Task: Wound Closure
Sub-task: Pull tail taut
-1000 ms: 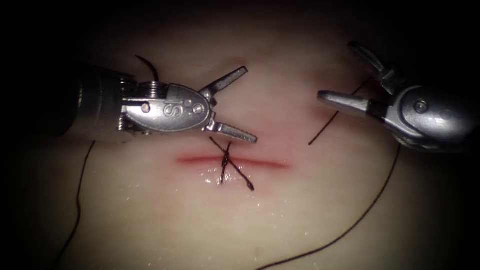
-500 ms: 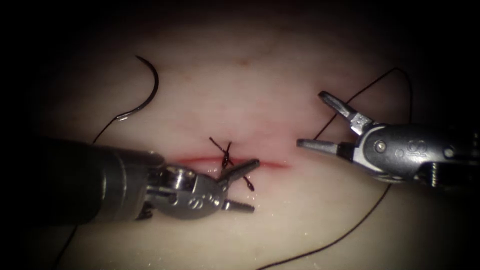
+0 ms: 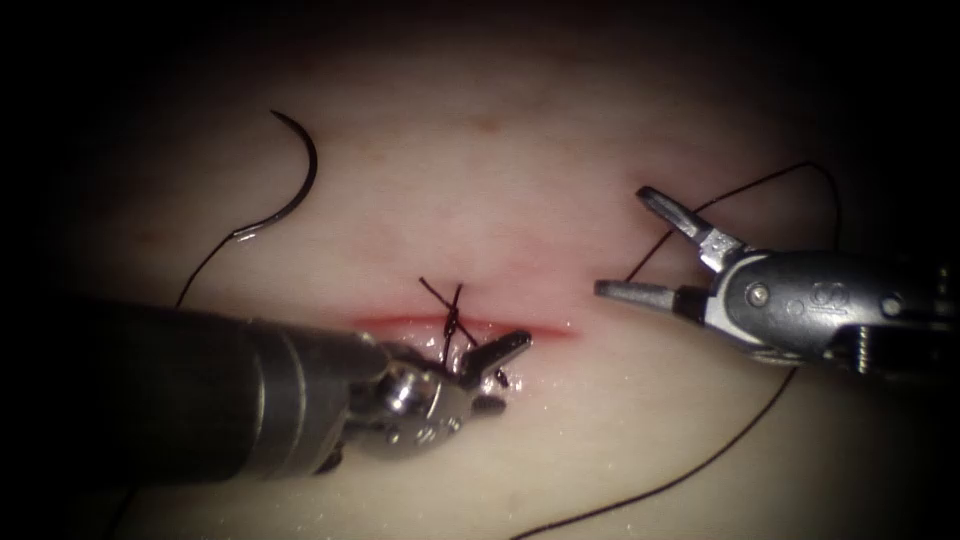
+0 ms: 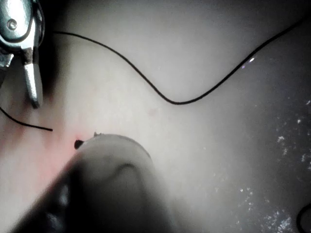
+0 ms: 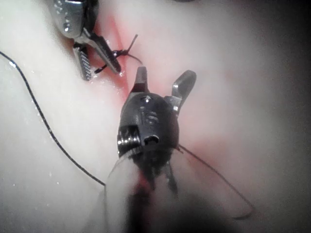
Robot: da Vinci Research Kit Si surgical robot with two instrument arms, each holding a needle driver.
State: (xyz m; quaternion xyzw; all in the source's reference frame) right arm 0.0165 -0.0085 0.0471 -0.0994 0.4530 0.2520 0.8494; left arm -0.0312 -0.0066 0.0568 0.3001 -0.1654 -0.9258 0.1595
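From above, we see the tissue (image 3: 560, 130) with its cut (image 3: 400, 321) running left to right. A knot (image 3: 451, 322) sits on the cut, and its short thread ends (image 3: 432, 290) stick out. The left tool (image 3: 495, 372) is low on the near side of the cut, right at the knot. Its jaws are apart and hold nothing. The right tool (image 3: 638, 242) is off the cut's right end. Its jaws are wide apart and hold nothing. The needle (image 3: 296, 185) lies loose on top of the tissue, far up on the left, well apart from both tools. The thread (image 3: 700, 465) curves near the bottom edge, and more of it loops behind the right tool. The tissue between the needle and the right tool is bare.

From the left wrist, we see the thread (image 4: 175, 102) sag across pale tissue (image 4: 204, 43).

From the right wrist, we see the right tool (image 5: 163, 80) with jaws spread, and the left tool (image 5: 101, 62) open beside the knot (image 5: 119, 52).
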